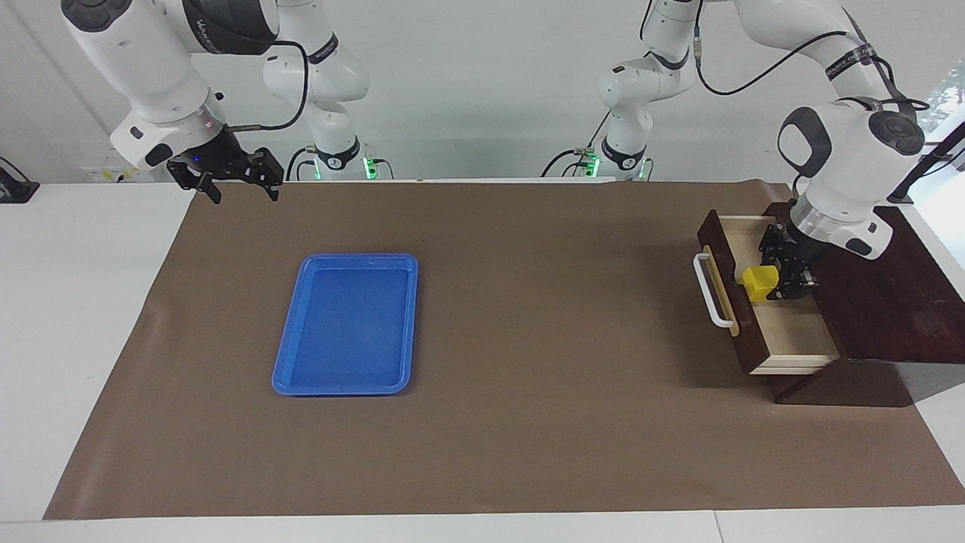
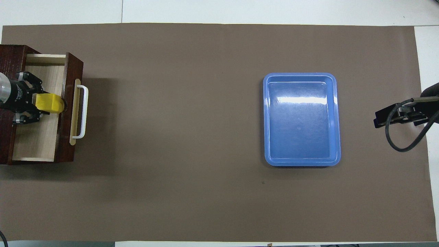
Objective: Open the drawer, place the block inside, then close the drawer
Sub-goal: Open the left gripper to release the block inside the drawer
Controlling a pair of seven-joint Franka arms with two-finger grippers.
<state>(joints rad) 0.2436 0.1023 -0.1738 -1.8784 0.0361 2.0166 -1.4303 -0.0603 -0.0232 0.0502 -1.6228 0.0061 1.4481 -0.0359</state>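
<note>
The dark brown drawer (image 1: 798,333) stands pulled open at the left arm's end of the table, showing its pale wood interior (image 2: 33,144) and its white bar handle (image 1: 706,289). My left gripper (image 1: 770,287) reaches down into the drawer and is shut on the small yellow block (image 1: 758,282). It holds the block low inside, close against the drawer's front panel. From overhead the block (image 2: 50,103) sits just inside the front panel, with the left gripper (image 2: 44,104) around it. My right gripper (image 1: 243,196) is open and empty, and waits in the air over the mat's edge near its base.
A flat blue tray (image 1: 289,375) lies on the brown mat toward the right arm's end and also shows in the overhead view (image 2: 335,120). The drawer's dark cabinet (image 1: 893,305) stands at the table's end, its top beside the left arm's wrist.
</note>
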